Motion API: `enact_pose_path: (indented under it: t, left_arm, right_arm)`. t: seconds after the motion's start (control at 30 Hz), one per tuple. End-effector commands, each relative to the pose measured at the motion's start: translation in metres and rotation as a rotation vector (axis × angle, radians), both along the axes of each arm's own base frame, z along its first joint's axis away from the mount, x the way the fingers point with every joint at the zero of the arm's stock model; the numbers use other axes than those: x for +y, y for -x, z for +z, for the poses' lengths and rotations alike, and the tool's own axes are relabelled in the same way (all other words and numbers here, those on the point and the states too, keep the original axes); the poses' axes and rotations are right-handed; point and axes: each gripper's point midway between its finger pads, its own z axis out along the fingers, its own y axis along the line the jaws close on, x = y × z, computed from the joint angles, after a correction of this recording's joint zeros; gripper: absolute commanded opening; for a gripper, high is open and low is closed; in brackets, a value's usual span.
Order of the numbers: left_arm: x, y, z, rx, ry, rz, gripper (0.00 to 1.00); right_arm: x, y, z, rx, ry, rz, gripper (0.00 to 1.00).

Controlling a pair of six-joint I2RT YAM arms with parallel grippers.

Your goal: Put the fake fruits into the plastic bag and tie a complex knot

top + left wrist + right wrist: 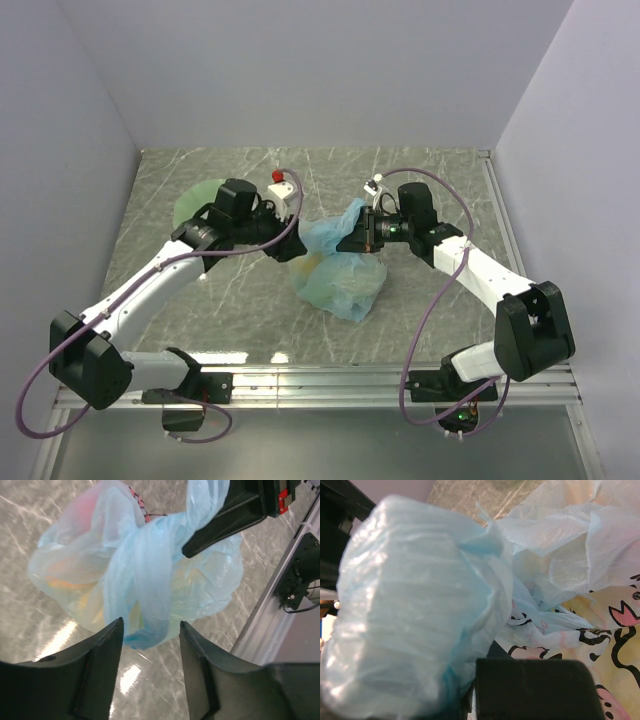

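Marble tabletop (455, 195), pale walls (300, 70); left hand (151, 629) released astride plastic bag (150, 570); right hand (352, 238) seemingly grasping it.

You get even, diffuse light from overhead in the top view: the walls (300, 70) read pale lilac, shadows on the table (250, 320) are faint, and a soft white glare patch sits near its front edge. In your left wrist view the fingers (95, 670) are dark and soft-edged, with bright reflections on the marble beside them, while the bag (150, 580) looks fairly sharp. Your right wrist view is very close: the bag blurs at left, and its print (615, 625) is crisper at right.
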Motion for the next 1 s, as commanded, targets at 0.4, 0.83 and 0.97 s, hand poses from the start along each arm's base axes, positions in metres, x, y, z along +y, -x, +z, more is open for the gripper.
enact_pose_path:
  t: [0.4, 0.83, 0.97]
  left_arm:
    - [0.004, -0.006, -0.011, -0.034, -0.042, -0.158, 0.34]
    - [0.010, -0.017, -0.015, -0.091, -0.071, -0.156, 0.40]
    - [0.013, -0.021, -0.020, -0.103, -0.096, -0.160, 0.40]
  right_arm:
    - [-0.002, -0.001, 0.013, -0.049, -0.029, 0.028, 0.00]
    - [0.000, 0.000, 0.015, -0.043, -0.052, 0.043, 0.00]
    - [-0.002, 0.001, 0.016, -0.044, -0.053, 0.043, 0.00]
